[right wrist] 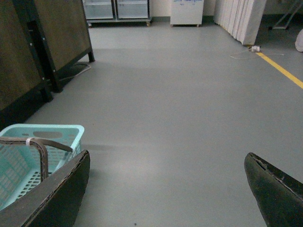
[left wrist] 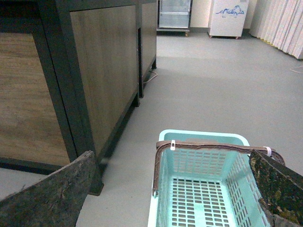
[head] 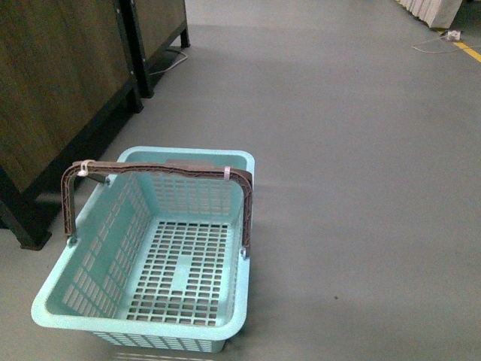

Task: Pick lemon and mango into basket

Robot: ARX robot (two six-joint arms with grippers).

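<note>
dim, even indoor light; soft, slightly blurred frames

1. The basket (head: 225,159) is showing smooth, faintly glossy turquoise plastic; its handles (head: 161,170) are looking matt brown-grey.
2. The floor (head: 361,150) is looking smooth, dully sheened.
3. The cabinet (head: 52,83) is showing matt wood-grain panels.
4. On my left gripper (left wrist: 171,155) and right gripper (right wrist: 166,155), the pads (left wrist: 52,198) are looking dark, rough and worn.

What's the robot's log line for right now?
basket: empty, on floor | lemon, mango: not in view | left claw: open | right claw: open
</note>
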